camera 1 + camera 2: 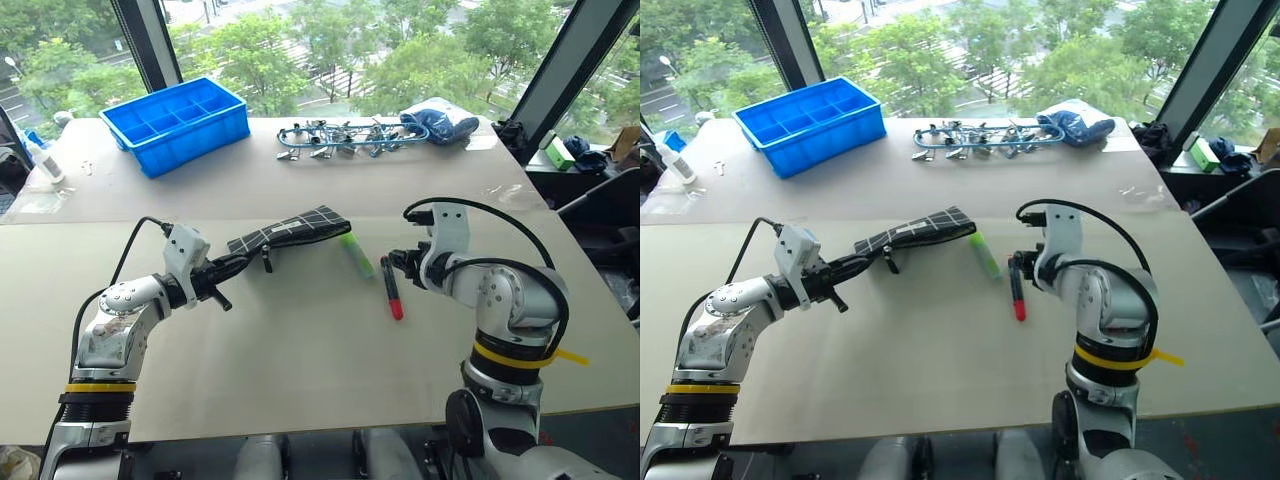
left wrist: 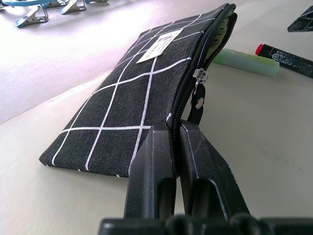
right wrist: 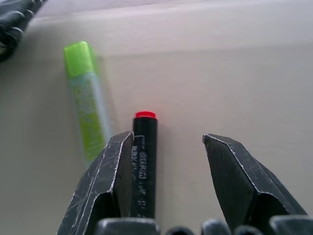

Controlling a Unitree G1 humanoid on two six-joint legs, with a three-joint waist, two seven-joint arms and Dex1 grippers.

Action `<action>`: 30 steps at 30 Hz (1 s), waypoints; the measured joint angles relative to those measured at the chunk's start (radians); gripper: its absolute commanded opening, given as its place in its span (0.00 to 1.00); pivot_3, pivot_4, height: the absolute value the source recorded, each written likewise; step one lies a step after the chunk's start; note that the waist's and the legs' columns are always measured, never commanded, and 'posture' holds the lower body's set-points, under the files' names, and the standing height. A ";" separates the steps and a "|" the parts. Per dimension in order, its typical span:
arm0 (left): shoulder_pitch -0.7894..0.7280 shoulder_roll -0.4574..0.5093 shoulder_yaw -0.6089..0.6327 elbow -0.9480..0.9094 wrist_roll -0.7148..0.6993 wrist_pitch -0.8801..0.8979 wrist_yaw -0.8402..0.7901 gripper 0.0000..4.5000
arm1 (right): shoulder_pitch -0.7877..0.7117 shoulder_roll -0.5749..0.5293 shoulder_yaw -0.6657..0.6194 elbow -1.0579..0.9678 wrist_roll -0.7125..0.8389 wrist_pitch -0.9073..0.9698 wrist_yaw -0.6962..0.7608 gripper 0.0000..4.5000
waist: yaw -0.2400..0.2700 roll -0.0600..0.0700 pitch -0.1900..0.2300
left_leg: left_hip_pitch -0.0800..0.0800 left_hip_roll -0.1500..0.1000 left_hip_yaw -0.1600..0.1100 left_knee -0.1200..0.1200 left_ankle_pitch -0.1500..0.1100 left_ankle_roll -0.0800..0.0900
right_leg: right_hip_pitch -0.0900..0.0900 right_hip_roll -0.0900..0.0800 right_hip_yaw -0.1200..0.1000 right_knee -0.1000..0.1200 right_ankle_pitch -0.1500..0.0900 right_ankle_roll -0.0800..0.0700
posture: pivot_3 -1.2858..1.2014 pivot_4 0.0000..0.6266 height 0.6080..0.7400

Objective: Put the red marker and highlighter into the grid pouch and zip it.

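Observation:
The grid pouch (image 1: 290,230) is black with thin white lines. Its near end is raised off the table, pinched by my left gripper (image 2: 172,132), which is shut on the edge by the zipper. The zipper is partly undone, and the far mouth gapes toward the highlighter (image 1: 356,254), a light-green stick lying flat just beyond the pouch. The red marker (image 1: 391,290) lies on the table beside it. My right gripper (image 3: 167,139) hovers open over the marker's black barrel (image 3: 145,147), which sits close to one finger (image 3: 110,171). The highlighter (image 3: 85,93) lies outside the fingers.
A blue compartment bin (image 1: 175,120) stands at the back left. Several metal clips (image 1: 335,138) and a blue bundle (image 1: 440,122) lie at the back. A white bottle (image 1: 45,160) stands at the far left edge.

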 measured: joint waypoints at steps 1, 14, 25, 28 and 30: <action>0.000 0.000 0.000 0.000 0.000 0.000 -0.001 0.00 | 0.002 0.007 0.002 -0.003 0.010 0.004 0.006 0.57 | 0.000 0.000 0.000 | 0.000 0.000 0.000 0.000 0.000 0.000 | 0.000 0.000 0.000 0.000 0.000 0.000 | 0.52 0.24 1.00; 0.004 0.001 0.000 -0.001 0.000 0.000 0.000 0.00 | 0.188 -0.054 0.137 -0.090 0.046 0.007 0.019 0.57 | 0.003 0.000 0.000 | -0.001 0.000 0.000 0.000 0.000 0.000 | -0.001 0.000 0.000 0.000 0.000 0.000 | 0.52 0.24 1.00; 0.004 0.004 0.000 -0.001 0.000 0.001 -0.001 0.00 | 0.248 -0.093 0.178 -0.113 0.014 -0.066 -0.003 0.12 | 0.003 -0.001 0.000 | 0.000 0.000 0.000 0.000 0.000 0.000 | 0.000 0.000 0.000 0.000 0.000 0.000 | 0.52 0.24 1.00; 0.004 0.004 0.000 -0.001 0.000 0.001 -0.001 0.00 | 0.237 -0.096 0.162 -0.076 0.001 -0.099 -0.015 0.11 | 0.005 -0.001 0.000 | 0.001 0.000 0.000 0.001 0.000 0.000 | 0.002 0.000 0.000 0.000 0.000 0.000 | 0.52 0.24 1.00; 0.004 0.005 0.000 -0.001 -0.001 0.001 -0.002 0.00 | 0.207 -0.104 0.122 -0.018 -0.019 -0.118 -0.036 0.11 | 0.007 -0.001 0.000 | 0.002 -0.001 0.000 0.001 0.000 0.000 | 0.002 -0.001 -0.001 0.000 0.000 0.000 | 0.52 0.24 1.00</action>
